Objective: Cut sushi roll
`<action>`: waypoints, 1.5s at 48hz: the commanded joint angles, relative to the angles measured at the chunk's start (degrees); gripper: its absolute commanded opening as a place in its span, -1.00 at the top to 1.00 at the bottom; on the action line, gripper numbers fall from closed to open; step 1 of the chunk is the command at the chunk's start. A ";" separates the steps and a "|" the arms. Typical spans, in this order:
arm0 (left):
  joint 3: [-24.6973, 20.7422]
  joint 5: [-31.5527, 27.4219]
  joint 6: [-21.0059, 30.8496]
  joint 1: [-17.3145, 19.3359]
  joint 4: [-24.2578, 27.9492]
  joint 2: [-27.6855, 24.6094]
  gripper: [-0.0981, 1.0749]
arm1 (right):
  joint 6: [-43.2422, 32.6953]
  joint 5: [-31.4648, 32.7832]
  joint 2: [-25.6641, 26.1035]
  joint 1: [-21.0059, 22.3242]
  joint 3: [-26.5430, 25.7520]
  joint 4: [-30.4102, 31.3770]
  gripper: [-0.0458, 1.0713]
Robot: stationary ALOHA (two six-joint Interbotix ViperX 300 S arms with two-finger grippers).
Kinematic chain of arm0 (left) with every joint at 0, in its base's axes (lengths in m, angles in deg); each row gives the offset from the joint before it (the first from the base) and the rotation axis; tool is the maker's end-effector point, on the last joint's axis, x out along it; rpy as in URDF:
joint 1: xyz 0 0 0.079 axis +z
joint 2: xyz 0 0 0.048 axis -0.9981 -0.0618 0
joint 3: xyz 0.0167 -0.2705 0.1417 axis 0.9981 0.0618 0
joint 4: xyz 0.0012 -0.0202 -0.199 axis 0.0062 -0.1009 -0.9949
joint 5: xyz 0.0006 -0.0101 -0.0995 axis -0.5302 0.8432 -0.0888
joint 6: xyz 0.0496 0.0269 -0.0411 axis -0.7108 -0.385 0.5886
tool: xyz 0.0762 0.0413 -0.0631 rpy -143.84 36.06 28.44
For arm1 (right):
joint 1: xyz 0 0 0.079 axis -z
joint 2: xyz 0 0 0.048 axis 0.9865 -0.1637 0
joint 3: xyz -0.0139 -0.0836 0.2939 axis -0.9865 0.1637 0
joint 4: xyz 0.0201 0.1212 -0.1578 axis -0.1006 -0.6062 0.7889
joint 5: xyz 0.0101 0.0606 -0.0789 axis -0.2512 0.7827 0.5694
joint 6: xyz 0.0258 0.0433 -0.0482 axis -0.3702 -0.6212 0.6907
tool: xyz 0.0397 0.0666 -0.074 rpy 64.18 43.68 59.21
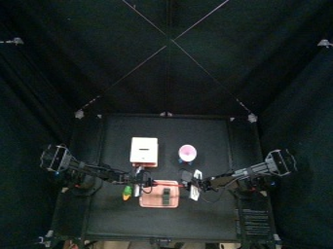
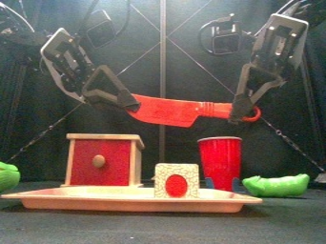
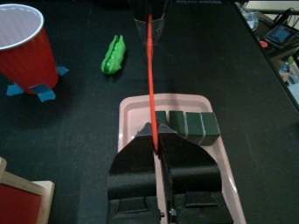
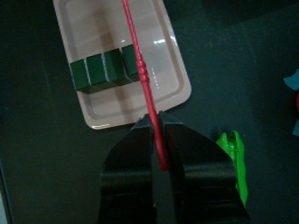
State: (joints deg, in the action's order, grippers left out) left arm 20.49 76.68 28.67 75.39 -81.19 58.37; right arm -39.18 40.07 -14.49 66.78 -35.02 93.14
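Observation:
A red toy knife (image 2: 173,110) hangs level above the table, held at both ends. My left gripper (image 2: 125,102) is shut on its blade end and my right gripper (image 2: 239,107) is shut on its handle. The sushi roll (image 2: 177,180) lies on a pink tray (image 2: 76,198) below the knife. In the left wrist view the knife (image 3: 152,79) runs edge-on from my left gripper (image 3: 156,140), beside the dark green sushi roll (image 3: 193,127). In the right wrist view the knife (image 4: 135,61) passes next to the sushi roll (image 4: 100,70) on the tray (image 4: 163,44), held by my right gripper (image 4: 156,131).
A wooden box with a red front (image 2: 105,159) and a red cup (image 2: 219,162) stand behind the tray. A green and orange toy lies at the table's left (image 2: 8,176) and a green toy pod at the right (image 2: 276,185). In the top view the box (image 1: 143,149) and the cup (image 1: 189,152) sit mid-table.

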 commanded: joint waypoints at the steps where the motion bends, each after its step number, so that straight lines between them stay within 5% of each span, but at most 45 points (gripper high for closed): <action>1: 0.97 -0.53 -2.29 -1.85 -4.13 -0.18 0.47 | -0.88 1.32 0.18 -0.97 0.53 -0.70 0.30; 28: -1.58 2.11 -4.75 -3.60 -5.62 -9.58 0.47 | -0.79 1.58 -3.16 -3.78 1.58 -1.85 0.30; 72: -2.11 1.58 -4.66 -6.42 -8.70 -13.18 0.46 | -0.79 1.23 -6.50 -5.27 0.88 -2.90 0.31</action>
State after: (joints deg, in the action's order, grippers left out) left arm 17.24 79.23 23.92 70.11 -89.45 45.19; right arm -39.27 40.07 -21.52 62.47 -34.67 91.03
